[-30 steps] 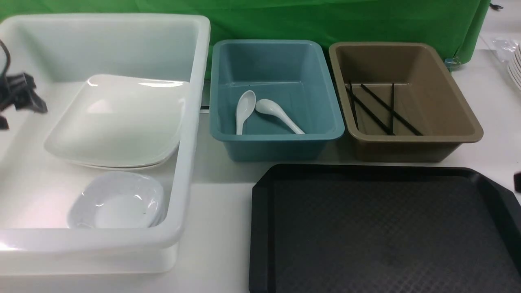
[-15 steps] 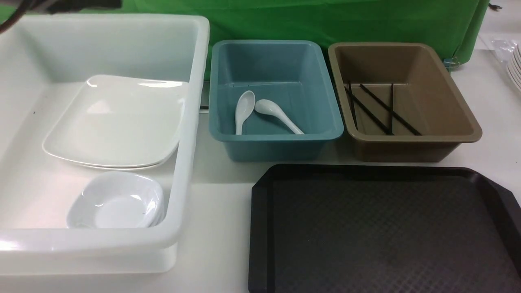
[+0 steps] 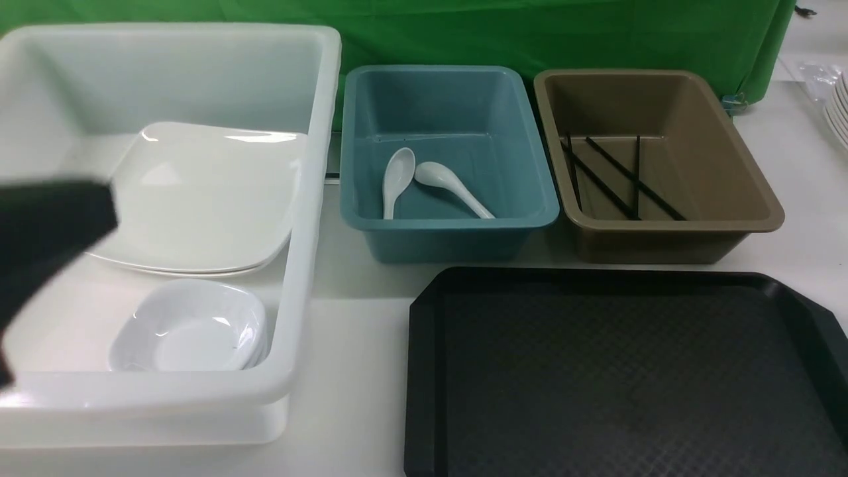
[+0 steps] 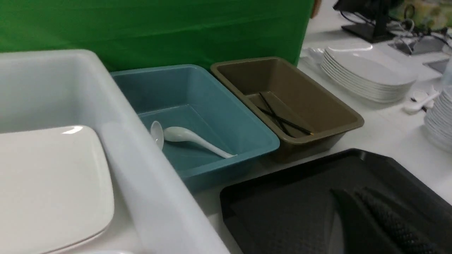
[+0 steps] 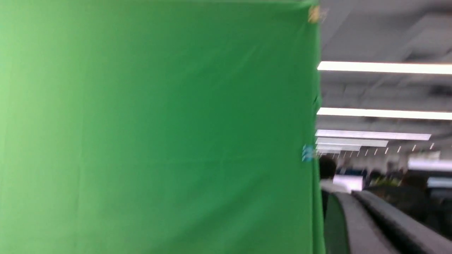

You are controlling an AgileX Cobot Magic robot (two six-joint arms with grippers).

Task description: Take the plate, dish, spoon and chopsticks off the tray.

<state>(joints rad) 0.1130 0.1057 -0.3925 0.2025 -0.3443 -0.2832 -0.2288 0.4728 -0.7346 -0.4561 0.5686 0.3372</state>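
The black tray (image 3: 596, 371) lies bare at the front right. The white square plate (image 3: 199, 199) rests flat on a stack in the white tub (image 3: 311, 199), with small deep dishes (image 3: 192, 328) in front of it. Two white spoons (image 3: 397, 179) lie in the blue tub (image 3: 450, 222). The black chopsticks (image 3: 623, 175) lie crossed in the brown tub (image 3: 676, 225). My left arm (image 3: 46, 232) is a dark blur at the left edge. The left gripper (image 4: 348, 192) is shut and empty above the white tub. The right gripper (image 5: 344, 194) is shut, empty, and faces the green backdrop.
A green backdrop (image 3: 530, 33) hangs behind the three tubs. Stacks of white plates (image 4: 367, 74) stand on the table to the right of the brown tub, with more stacked dishes (image 4: 439, 123) at the far right edge.
The top plate still lies flat on its stack. My left arm swung up out of the tub and now blurs the left edge. The right gripper left the right edge.
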